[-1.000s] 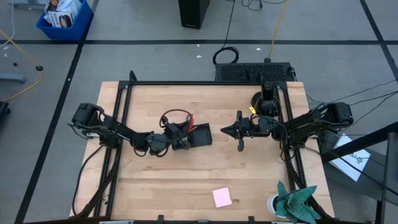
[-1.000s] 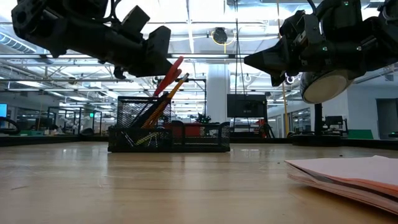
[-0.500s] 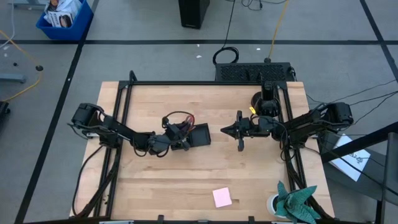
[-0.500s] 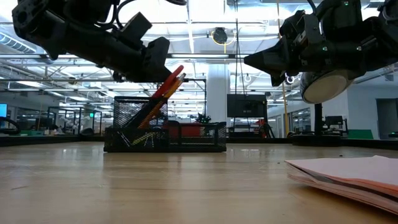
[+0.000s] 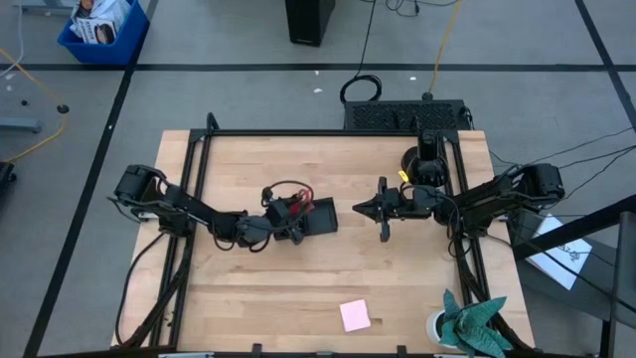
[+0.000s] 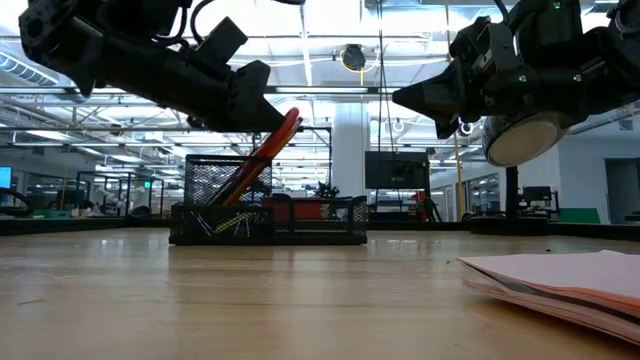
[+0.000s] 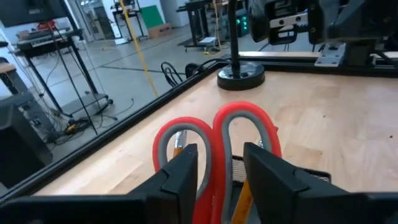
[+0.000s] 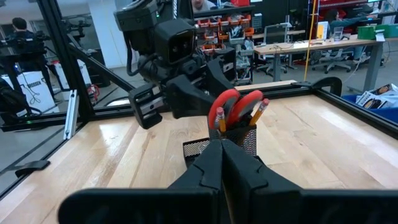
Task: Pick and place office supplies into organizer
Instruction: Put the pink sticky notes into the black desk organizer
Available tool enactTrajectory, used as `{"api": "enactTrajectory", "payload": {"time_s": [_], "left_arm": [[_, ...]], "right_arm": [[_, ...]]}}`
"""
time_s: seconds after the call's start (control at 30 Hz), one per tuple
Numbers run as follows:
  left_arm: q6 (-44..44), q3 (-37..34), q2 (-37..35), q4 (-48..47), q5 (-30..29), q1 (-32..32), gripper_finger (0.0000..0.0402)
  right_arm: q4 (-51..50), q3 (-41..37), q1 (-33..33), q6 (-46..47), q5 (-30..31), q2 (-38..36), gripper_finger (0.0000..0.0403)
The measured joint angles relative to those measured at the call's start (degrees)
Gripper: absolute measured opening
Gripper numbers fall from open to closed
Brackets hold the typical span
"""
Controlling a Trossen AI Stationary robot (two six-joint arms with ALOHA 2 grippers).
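The sticky-note pad [image 5: 355,315] lies nearest the front edge of the table [image 5: 298,288], well in front of the organizer [image 5: 320,217] and a little toward the right arm's side, with nothing touching it. In the low view its pink sheets fill the near corner. A potted plant [image 5: 465,323] stands at the front corner beyond it, further still from the organizer.

The organizer itself sits near the middle of the table, a black mesh tray with a taller cup at one end. The red-handled scissors [image 6: 270,145] stand in that cup, handles up and leaning, with the orange pencils [image 8: 257,111] beside them. The left gripper [image 5: 288,211] hangs directly over the cup. In its wrist view its two fingers [image 7: 184,171] stand a little apart on either side of the red loops, loose rather than clenched. I judge the scissors are being let go into the cup.

To finish this well, I would say the fingers should spread fully clear of the loops, and the arm should lift straight up. A sideways pull could catch a handle and tip the light tray.

The right gripper [image 5: 364,209] hovers to the side of the organizer away from the left arm, pointing at it, jaws pressed together on nothing. Behind it, further from the organizer, stands a round black mount base [image 7: 240,76].
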Motion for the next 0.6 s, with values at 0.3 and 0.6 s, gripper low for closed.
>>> {"api": "enactTrajectory", "payload": {"time_s": [0.3, 0.6], "left_arm": [[6.1, 0.0, 0.0, 3.5, -1.5, -1.4, 0.0150], [6.7, 0.0, -0.2, 3.5, -7.0, -2.7, 0.0119]], "right_arm": [[0.0, 0.0, 0.0, 0.0, 0.0, 0.0, 0.0000], [0.0, 0.0, 0.0, 0.0, 0.0, 0.0, 0.0000]]}}
